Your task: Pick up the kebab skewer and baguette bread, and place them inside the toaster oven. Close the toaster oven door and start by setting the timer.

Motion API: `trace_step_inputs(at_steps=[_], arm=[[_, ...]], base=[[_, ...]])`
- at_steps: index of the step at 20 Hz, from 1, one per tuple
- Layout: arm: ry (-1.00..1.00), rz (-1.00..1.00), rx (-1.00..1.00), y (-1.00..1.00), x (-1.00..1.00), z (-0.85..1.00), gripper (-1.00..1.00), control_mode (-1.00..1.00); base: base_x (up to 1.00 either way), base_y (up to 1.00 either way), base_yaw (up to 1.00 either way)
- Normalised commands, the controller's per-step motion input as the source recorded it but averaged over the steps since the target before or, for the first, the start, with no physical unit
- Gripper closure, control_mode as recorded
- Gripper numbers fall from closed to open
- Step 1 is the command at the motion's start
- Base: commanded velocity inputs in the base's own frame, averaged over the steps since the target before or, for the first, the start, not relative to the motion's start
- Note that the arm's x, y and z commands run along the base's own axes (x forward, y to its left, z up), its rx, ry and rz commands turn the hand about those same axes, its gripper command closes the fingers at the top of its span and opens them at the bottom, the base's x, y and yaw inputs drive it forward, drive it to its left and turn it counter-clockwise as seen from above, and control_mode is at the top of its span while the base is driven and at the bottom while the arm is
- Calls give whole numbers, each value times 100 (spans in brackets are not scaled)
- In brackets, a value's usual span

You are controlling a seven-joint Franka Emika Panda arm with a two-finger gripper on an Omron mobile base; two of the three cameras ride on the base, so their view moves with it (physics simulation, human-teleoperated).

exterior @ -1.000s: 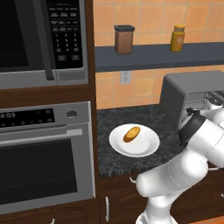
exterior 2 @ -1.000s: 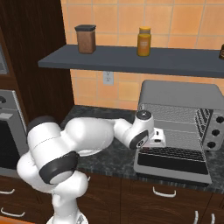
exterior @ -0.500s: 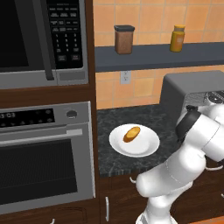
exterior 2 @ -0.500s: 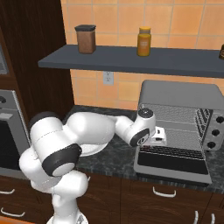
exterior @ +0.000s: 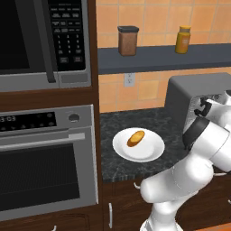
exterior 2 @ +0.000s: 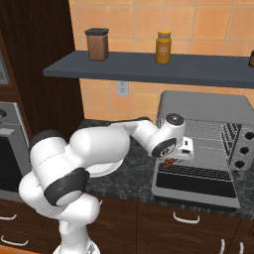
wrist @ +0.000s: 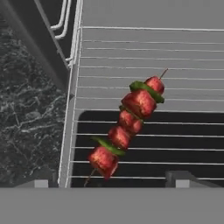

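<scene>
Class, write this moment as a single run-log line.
gripper: open | kebab skewer: released, lying on toaster oven rack | baguette bread: on plate | toaster oven door: open

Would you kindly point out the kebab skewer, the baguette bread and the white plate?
kebab skewer (wrist: 131, 120), hand view, middle meat chunk.
baguette bread (exterior: 136, 138), left base view, loaf's middle.
white plate (exterior: 149, 151), left base view, bare surface.

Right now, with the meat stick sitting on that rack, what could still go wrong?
The kebab skewer lies near the front left edge of the toaster oven rack, so it might roll or get nudged as the open gripper backs away. The baguette bread is on the plate, not yet loaded, and the toaster oven door hangs open.
</scene>
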Motion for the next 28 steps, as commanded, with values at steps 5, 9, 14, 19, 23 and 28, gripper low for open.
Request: trace_step_inputs(at_steps=[5,9,14,19,23,28], arm=[[0,-17,7,68,-91,52,-100,-100],[0,-19,0,100,-96,0,-100,-100],[0,-26,0,100,-22,0,-100,-100],[4,-24,-2,100,41,-3,-100,-100],[4,-21,0,100,87,-15,-100,-100],[3,-13,3,97,100,-13,-100,-100]], base=[[0,0,0],[0,0,0],[0,0,0],[0,0,0],[0,0,0],[0,0,0]])
